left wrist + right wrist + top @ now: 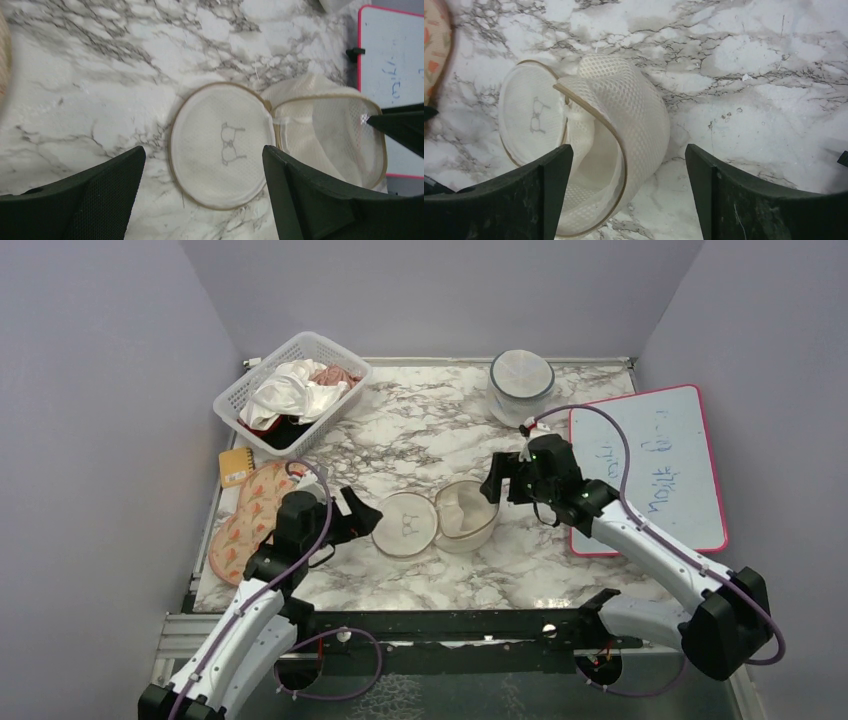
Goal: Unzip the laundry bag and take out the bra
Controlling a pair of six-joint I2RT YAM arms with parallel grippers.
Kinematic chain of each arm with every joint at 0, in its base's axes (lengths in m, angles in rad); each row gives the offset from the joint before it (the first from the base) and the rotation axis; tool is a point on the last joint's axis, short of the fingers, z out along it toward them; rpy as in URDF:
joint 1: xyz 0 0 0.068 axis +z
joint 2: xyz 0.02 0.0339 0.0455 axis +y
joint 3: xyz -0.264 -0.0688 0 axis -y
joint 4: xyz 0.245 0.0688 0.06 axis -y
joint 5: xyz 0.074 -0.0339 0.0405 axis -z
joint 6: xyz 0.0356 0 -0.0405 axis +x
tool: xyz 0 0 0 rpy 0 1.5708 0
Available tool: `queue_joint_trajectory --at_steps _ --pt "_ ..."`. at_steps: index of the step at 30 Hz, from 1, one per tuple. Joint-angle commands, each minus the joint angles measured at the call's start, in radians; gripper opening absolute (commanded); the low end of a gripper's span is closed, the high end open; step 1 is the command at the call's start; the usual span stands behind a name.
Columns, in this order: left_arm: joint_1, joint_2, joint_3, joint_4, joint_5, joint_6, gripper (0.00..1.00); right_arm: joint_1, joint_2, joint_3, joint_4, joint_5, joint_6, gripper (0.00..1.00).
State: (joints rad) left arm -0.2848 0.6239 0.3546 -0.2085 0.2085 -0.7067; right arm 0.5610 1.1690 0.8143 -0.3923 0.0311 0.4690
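Note:
The laundry bag lies unzipped mid-table. Its flat lid with the black drawing is folded out to the left, and its mesh body gapes open and looks empty inside. Lid and body show in the left wrist view, body and lid in the right wrist view. A pale pink crumpled piece, seemingly the bra, lies in the white basket. My left gripper is open and empty, just left of the lid. My right gripper is open and empty, just right of the body.
The white basket with white, red and black clothes stands at the back left. A peach patterned cloth and a yellow pad lie at the left edge. A greyish-white pod stands at the back. A pink-rimmed whiteboard lies right.

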Motion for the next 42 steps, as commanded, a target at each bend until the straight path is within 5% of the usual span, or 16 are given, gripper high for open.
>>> queue_joint_trajectory --at_steps 1,4,14,18,27,42 --pt "-0.107 0.017 0.019 -0.126 -0.150 -0.092 0.74 -0.004 -0.075 0.010 0.007 -0.033 -0.020 0.86" --pt "-0.128 0.084 0.012 -0.183 -0.182 -0.154 0.58 -0.004 -0.094 0.016 -0.013 -0.036 -0.014 0.87" --pt "-0.165 0.263 0.023 -0.184 -0.217 -0.225 0.54 -0.004 -0.116 0.002 -0.011 -0.023 -0.012 0.87" --pt "-0.223 0.276 0.037 -0.195 -0.277 -0.299 0.41 -0.004 -0.097 0.001 -0.003 -0.028 -0.012 0.87" --pt "-0.392 0.495 0.201 -0.331 -0.457 -0.481 0.50 -0.004 -0.099 -0.009 0.006 -0.017 -0.013 0.86" --pt "-0.496 0.811 0.348 -0.469 -0.578 -0.684 0.28 -0.004 -0.143 -0.027 -0.014 0.015 -0.033 0.86"
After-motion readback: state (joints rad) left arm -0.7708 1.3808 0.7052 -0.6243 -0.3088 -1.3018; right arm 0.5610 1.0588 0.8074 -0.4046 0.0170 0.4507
